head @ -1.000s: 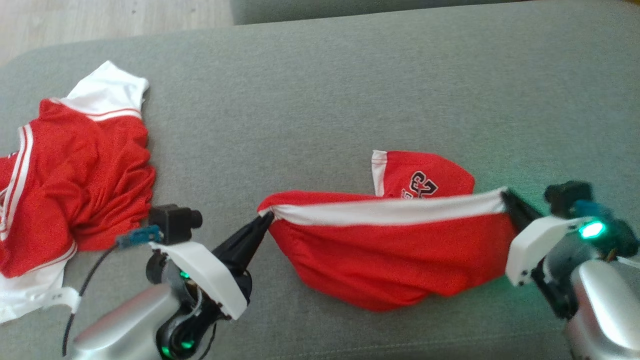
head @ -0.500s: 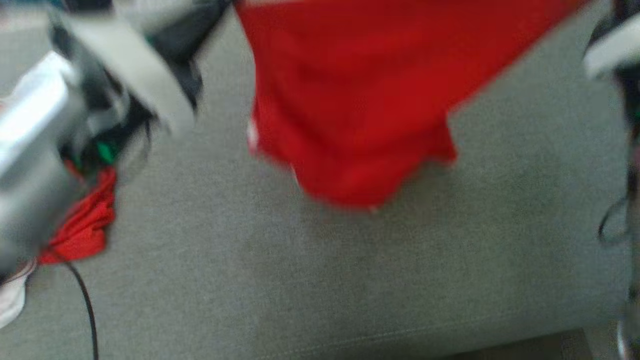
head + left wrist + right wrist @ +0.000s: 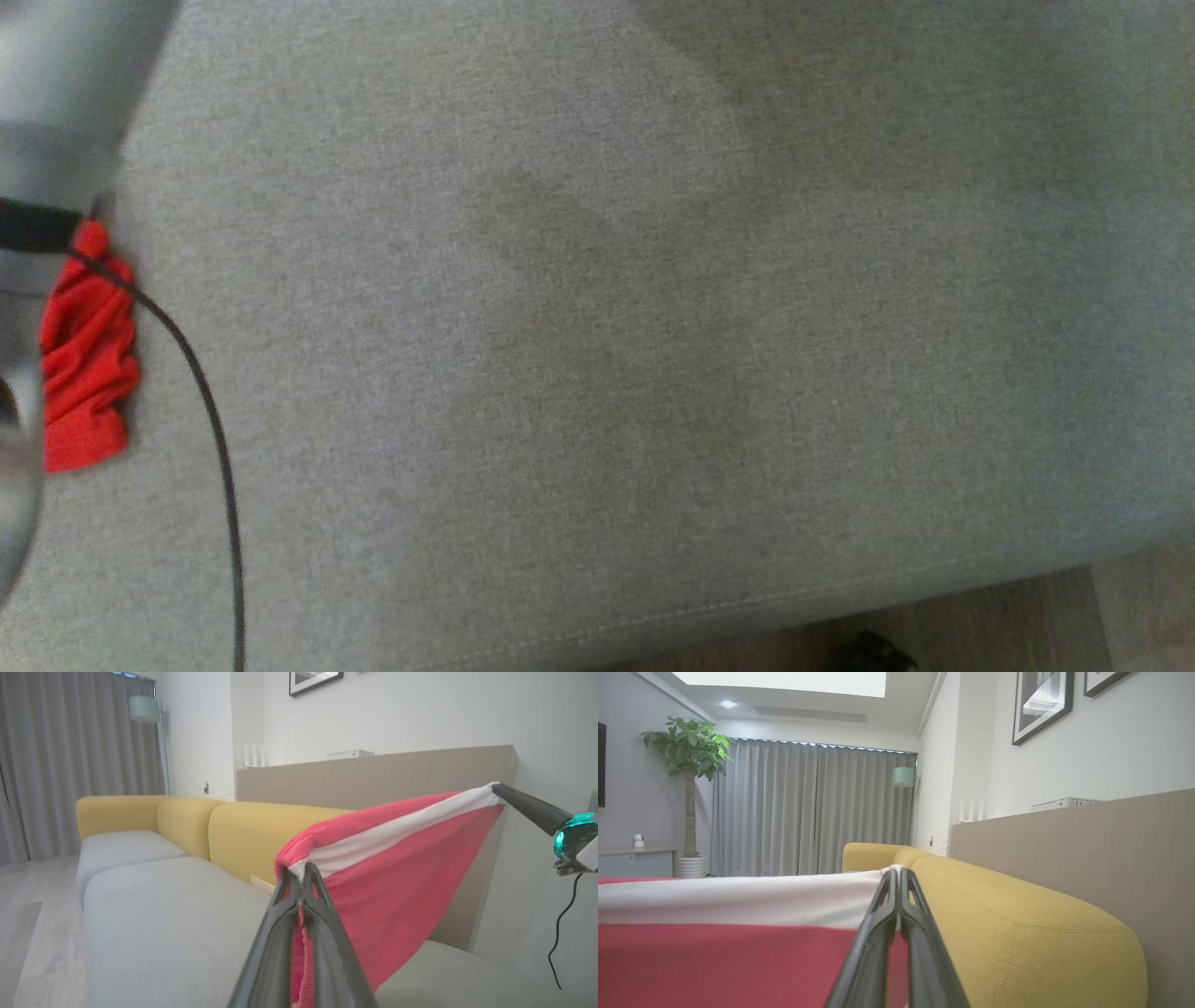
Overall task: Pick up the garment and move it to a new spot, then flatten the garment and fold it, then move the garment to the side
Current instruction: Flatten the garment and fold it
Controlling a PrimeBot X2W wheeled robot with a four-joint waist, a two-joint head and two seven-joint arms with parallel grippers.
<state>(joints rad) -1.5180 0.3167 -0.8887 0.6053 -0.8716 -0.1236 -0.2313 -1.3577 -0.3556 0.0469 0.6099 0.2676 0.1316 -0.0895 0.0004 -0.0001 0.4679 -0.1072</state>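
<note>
Your left gripper (image 3: 302,870) and right gripper (image 3: 896,870) each pinch a corner of the red, white-banded fabric garment (image 3: 397,877), stretched taut between them above the grey sofa cushion (image 3: 154,914); spreading wider could pull a corner free.

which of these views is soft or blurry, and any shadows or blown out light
Head view: soft overall, broad shadow across the grey cushion. Left wrist view: crisp, the garment evenly lit. Right wrist view: garment near the lens soft, ceiling light panel blown out.
</note>
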